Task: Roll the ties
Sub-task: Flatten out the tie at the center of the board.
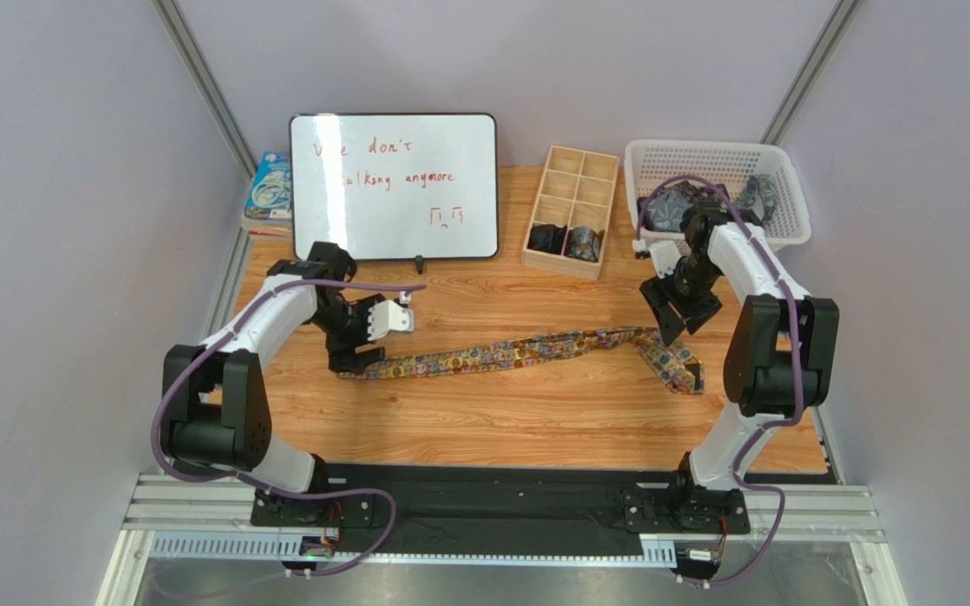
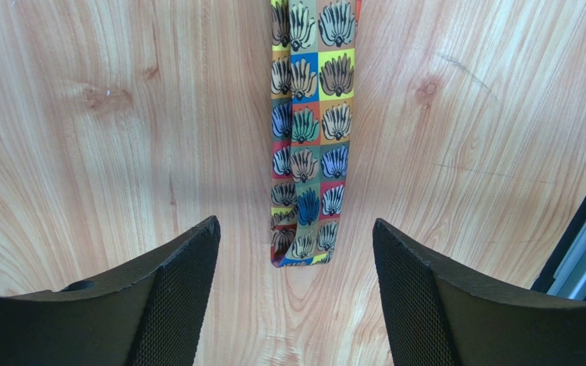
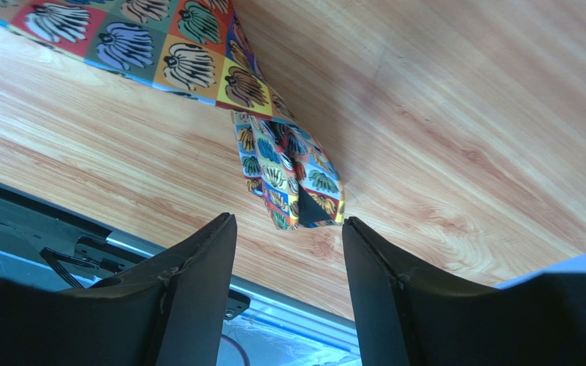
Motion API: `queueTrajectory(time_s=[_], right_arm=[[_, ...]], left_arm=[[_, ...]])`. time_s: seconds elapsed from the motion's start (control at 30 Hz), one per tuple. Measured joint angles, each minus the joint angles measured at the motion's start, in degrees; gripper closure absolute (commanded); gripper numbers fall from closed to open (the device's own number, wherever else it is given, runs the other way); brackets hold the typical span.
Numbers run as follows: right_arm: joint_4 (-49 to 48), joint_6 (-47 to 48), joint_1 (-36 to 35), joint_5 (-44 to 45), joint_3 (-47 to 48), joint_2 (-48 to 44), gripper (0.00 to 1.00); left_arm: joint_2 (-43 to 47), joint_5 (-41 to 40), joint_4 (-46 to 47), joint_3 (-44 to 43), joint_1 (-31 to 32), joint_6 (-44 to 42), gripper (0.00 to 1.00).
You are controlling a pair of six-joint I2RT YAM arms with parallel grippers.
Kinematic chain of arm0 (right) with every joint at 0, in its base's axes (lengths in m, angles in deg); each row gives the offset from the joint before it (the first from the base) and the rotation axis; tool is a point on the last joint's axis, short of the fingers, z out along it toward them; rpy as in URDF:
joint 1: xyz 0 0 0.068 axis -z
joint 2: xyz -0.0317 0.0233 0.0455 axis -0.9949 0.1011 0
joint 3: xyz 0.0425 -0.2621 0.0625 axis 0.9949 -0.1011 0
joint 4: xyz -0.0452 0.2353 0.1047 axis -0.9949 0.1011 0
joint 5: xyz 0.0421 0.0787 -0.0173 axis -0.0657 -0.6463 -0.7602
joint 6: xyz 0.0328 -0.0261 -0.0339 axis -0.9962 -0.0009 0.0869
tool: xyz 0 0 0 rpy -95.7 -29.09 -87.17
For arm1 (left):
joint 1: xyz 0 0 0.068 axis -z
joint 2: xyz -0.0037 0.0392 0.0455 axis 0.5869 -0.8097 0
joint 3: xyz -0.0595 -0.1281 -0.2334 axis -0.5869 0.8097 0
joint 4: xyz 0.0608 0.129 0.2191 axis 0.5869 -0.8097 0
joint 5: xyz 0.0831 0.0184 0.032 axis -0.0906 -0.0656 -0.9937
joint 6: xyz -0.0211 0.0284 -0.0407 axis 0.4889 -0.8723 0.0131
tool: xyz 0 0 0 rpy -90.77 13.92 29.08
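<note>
A multicoloured floral tie lies flat across the wooden table, running left to right. Its narrow end rests on the wood just ahead of my left gripper, which is open and holds nothing. That gripper hovers over the tie's left end. The wide end is folded over on itself and lies in front of my right gripper, also open and empty. In the top view the right gripper stands above the tie's right end. Dark ties lie in the basket.
A white basket stands at the back right. Beside it is a wooden compartment box with two dark rolls in its front cells. A whiteboard leans at the back left. The table's black front rail is well away from the right gripper.
</note>
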Motion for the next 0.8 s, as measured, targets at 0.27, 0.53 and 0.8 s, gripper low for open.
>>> queueTrajectory(time_s=[0.27, 0.53, 0.8], right_arm=[[-5.8, -2.2, -1.2, 7.3, -3.9, 6.6, 0.56], [-6.5, 2.5, -0.8, 12.2, -5.5, 11.4, 0.97], [3.2, 15.6, 4.2, 11.8, -2.4, 11.7, 0.86]], left_arm=[[0.9, -2.3, 4.9, 4.5, 0.0, 4.9, 0.28], [-1.9, -4.8, 8.3, 6.5, -1.2, 4.3, 0.61], [-5.0, -5.2, 8.5, 5.5, -4.5, -0.8, 0.81]])
